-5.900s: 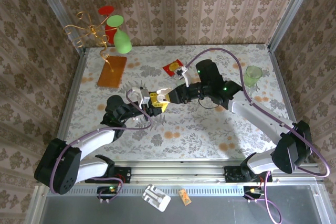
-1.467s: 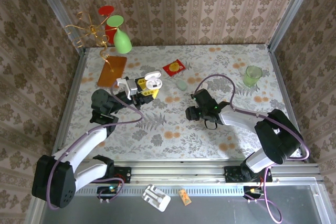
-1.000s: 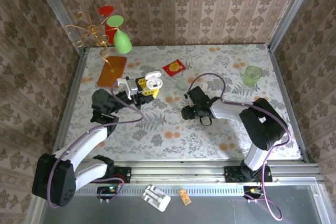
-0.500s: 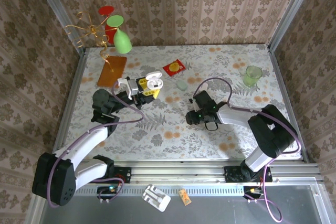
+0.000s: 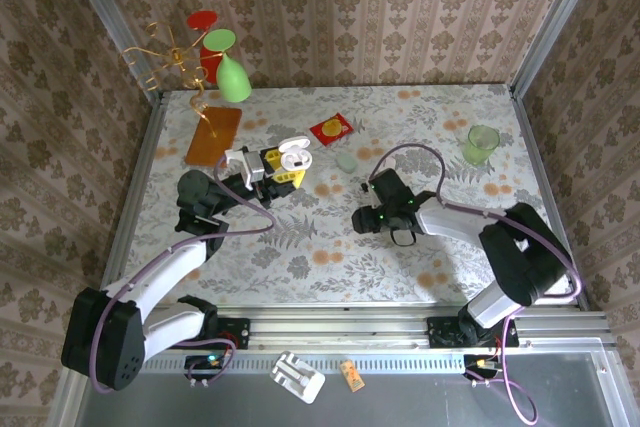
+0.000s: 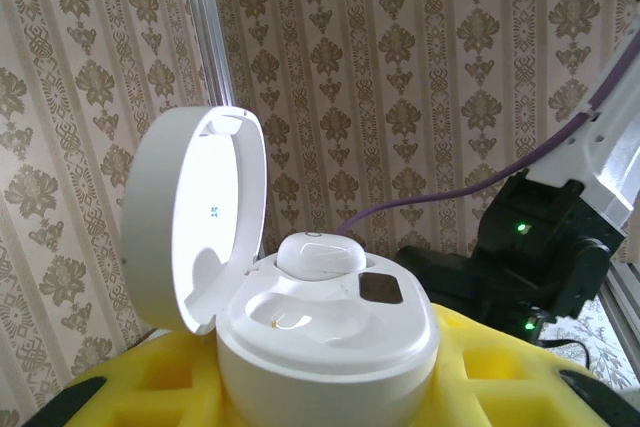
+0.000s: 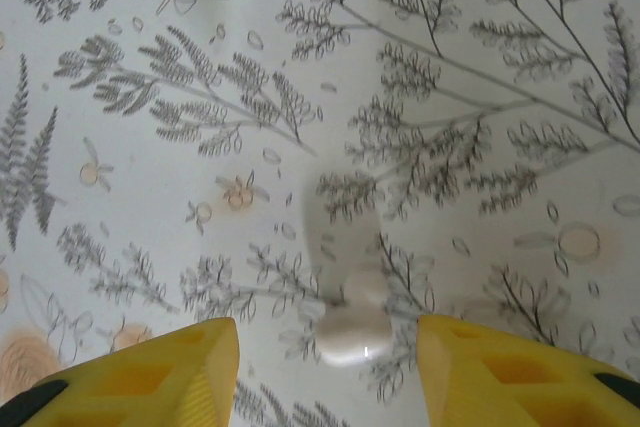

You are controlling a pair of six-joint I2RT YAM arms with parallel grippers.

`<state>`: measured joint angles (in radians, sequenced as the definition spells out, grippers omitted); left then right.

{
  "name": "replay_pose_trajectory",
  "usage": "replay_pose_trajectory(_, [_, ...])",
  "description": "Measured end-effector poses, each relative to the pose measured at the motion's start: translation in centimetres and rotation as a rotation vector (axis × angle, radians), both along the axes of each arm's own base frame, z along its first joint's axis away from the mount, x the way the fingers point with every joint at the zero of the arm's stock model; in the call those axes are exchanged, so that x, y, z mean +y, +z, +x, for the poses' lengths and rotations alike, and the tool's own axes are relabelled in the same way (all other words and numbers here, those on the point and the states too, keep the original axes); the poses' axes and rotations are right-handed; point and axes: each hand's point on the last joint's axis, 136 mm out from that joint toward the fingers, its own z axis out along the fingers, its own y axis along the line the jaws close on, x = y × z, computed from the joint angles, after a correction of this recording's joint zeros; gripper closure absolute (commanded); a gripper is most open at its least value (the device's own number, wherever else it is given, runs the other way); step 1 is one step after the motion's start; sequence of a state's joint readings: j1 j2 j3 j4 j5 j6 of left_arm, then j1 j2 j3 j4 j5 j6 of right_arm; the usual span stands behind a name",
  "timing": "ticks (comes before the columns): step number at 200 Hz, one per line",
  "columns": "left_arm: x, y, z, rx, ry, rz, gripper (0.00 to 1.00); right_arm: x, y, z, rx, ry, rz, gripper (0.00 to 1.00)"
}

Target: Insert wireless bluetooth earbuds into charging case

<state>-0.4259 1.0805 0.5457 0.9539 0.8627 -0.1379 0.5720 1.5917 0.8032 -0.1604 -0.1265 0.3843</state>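
Loose earbud (image 7: 352,332) on table (image 7: 150,47) judged light, slick; best pinched across bulb. Astride it, right claw (image 7: 328,372) is spread open. At 10 o'clock, charging case (image 6: 330,332) is clamped in left claw (image 6: 325,382).

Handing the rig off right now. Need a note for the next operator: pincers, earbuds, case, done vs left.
Left pincer: shut on the charging case, lid open.
Right pincer: open, low over the loose earbud on the table, a finger on either side, not gripping.
Done: seated earbud in the case.
Left: grasp the loose earbud and put it in the empty slot.
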Motion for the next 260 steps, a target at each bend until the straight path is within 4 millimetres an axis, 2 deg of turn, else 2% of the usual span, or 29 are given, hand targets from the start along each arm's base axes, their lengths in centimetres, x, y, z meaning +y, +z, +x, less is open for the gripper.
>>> replay_pose_trajectory(34, [0.0,0.0,0.0,0.001,0.004,-0.001,0.74,0.5,-1.0,0.4,0.024,0.019,-0.009,0.60])
replay_pose_trajectory(81, [0.1,0.2,-0.1,-0.005,0.007,-0.005,0.74,0.7,-1.3,-1.8,0.044,0.036,0.014,0.63])
replay_pose_trajectory(91, [0.1,0.2,-0.1,-0.005,0.007,-0.005,0.74,0.9,-1.2,-2.6,0.049,0.046,0.021,0.61])
replay_pose_trajectory(115, [0.1,0.2,-0.1,-0.005,0.006,-0.005,0.74,1.3,-0.4,-3.6,0.045,0.055,0.034,0.48])
replay_pose_trajectory(135, [0.0,0.1,-0.3,-0.005,0.001,-0.005,0.74,1.0,0.9,-3.4,0.010,0.045,0.034,0.47])
replay_pose_trajectory(148, [0.0,0.0,-0.3,-0.003,0.000,-0.004,0.74,0.8,1.4,-3.3,-0.008,0.045,0.023,0.50])
replay_pose_trajectory(183, [0.2,0.0,-0.3,-0.003,0.010,-0.007,0.74,0.3,2.1,-2.6,-0.058,0.108,-0.099,0.57])
replay_pose_trajectory(215, [1.5,0.7,-0.6,-0.022,0.062,-0.008,0.74,2.1,3.4,-2.3,-0.155,0.253,-0.239,0.61])
replay_pose_trajectory(260, [2.6,1.6,-1.1,-0.054,0.102,-0.009,0.74,2.4,2.4,-2.7,-0.184,0.464,-0.440,0.61])
